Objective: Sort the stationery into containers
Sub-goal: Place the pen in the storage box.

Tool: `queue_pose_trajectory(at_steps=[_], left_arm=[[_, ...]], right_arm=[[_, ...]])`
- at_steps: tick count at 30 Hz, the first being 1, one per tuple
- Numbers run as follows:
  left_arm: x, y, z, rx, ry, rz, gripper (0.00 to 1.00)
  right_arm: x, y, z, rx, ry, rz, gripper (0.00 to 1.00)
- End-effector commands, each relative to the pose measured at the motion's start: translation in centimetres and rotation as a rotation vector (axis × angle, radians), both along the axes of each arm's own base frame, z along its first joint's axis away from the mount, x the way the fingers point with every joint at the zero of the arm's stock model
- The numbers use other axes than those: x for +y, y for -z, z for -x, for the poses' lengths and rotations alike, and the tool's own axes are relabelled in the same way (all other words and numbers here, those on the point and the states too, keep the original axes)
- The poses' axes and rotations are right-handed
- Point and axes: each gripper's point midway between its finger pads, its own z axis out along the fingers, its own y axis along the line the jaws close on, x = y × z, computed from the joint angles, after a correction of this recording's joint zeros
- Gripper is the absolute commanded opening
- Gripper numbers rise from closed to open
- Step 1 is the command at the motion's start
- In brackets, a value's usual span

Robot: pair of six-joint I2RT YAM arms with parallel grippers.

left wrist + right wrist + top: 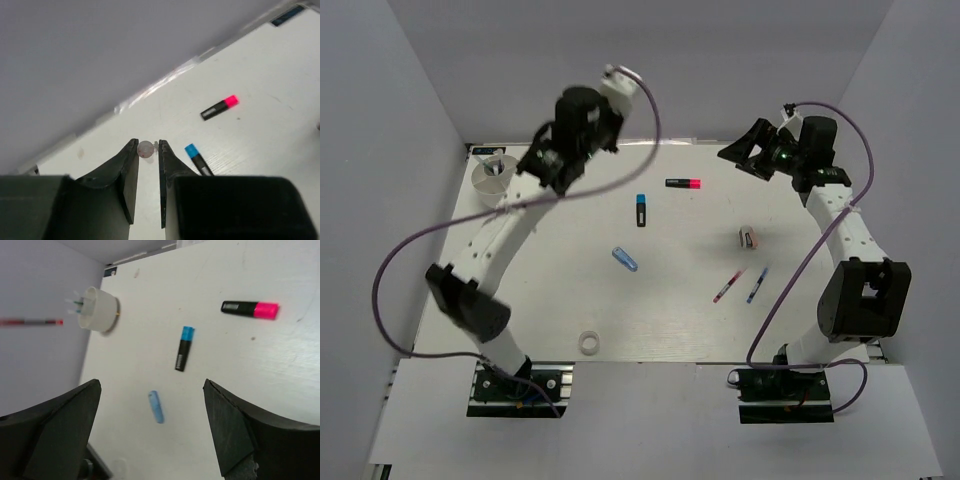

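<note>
Left jaws: nearly closed, pinching a small clear round end with a red core at their tips. I judged this to be the red pen (31, 321) seen end-on. From the right wrist view it hung blurred in the air, its tip just beside the mouth of the white tub (102, 310), which held thin pens (75, 304).

Right jaws: wide apart, nothing between them, raised over the far right of the tabletop (660, 320). Pink marker (683, 184) and blue marker (641, 210) lay flat below and ahead of them, apart from each other and untouched.

Judgement: the pens looked light, stiff and slick, prone to roll or pivot; best taken mid-barrel, across the length. The markers looked stubbier and easier to hold; grip across the middle.
</note>
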Motion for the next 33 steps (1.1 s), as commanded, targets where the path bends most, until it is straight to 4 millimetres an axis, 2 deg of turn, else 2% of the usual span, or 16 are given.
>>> queue_pose_trajectory(at_steps=[1, 2, 3, 4, 5, 6, 7, 8, 10, 12, 13, 18, 19, 24, 30, 33], left_arm=[[9.6, 6.2, -5.1, 0.388, -0.340, 0.236, 0.00], [11.3, 6.1, -6.2, 0.400, -0.352, 0.286, 0.00], [15.5, 6.0, -8.0, 0.384, -0.442, 0.342, 0.00], [17.5, 4.8, -8.9, 0.354, -0.472, 0.369, 0.00], [19.3, 6.0, -10.1, 0.373, -0.510, 0.379, 0.00], [22.4, 5.9, -10.8, 0.365, -0.542, 0.404, 0.00], [23.8, 5.4, -11.2, 0.351, -0.555, 0.421, 0.00], [26.3, 5.6, -11.6, 0.351, -0.572, 0.448, 0.00], [28.4, 5.8, -11.7, 0.338, -0.573, 0.477, 0.00], [29.9, 3.6, -11.6, 0.252, -0.543, 0.504, 0.00], [31.1, 3.2, -11.5, 0.226, -0.552, 0.505, 0.00], [32.7, 3.4, -11.7, 0.203, -0.563, 0.475, 0.00], [33.8, 3.5, -11.7, 0.195, -0.597, 0.471, 0.00], [35.1, 6.0, -12.0, 0.200, -0.639, 0.438, 0.00], [36.5, 7.1, -12.6, 0.194, -0.703, 0.419, 0.00], [37.3, 8.6, -13.0, 0.214, -0.742, 0.392, 0.00]], right_arm=[[-2.2, -0.6, -0.8, -0.174, -0.030, 0.238, 0.89], [-2.3, -0.6, -0.7, -0.170, -0.030, 0.244, 0.89], [-3.6, -0.3, -0.6, -0.148, -0.007, 0.245, 0.89], [-3.8, -0.2, -0.4, -0.142, -0.007, 0.240, 0.89], [-3.9, -0.2, 0.1, -0.142, -0.018, 0.231, 0.89], [-4.0, 0.1, 0.3, -0.136, -0.018, 0.228, 0.89], [-3.9, 0.0, 0.6, -0.136, -0.024, 0.221, 0.89], [-3.9, 0.4, 0.9, -0.126, -0.032, 0.210, 0.89], [-3.8, 0.8, 1.1, -0.103, -0.035, 0.188, 0.89], [-3.8, 1.4, 1.3, -0.084, -0.041, 0.167, 0.89], [-3.7, 1.4, 1.3, -0.083, -0.043, 0.156, 0.89], [-3.4, 2.0, 1.5, -0.064, -0.062, 0.126, 0.89], [-3.4, 2.0, 1.5, -0.061, -0.064, 0.122, 0.89], [-3.5, 2.1, 1.5, -0.059, -0.074, 0.113, 0.89], [-3.1, 2.5, 2.0, -0.049, -0.101, 0.095, 0.88], [-3.2, 2.5, 2.2, -0.059, -0.103, 0.109, 0.88]])
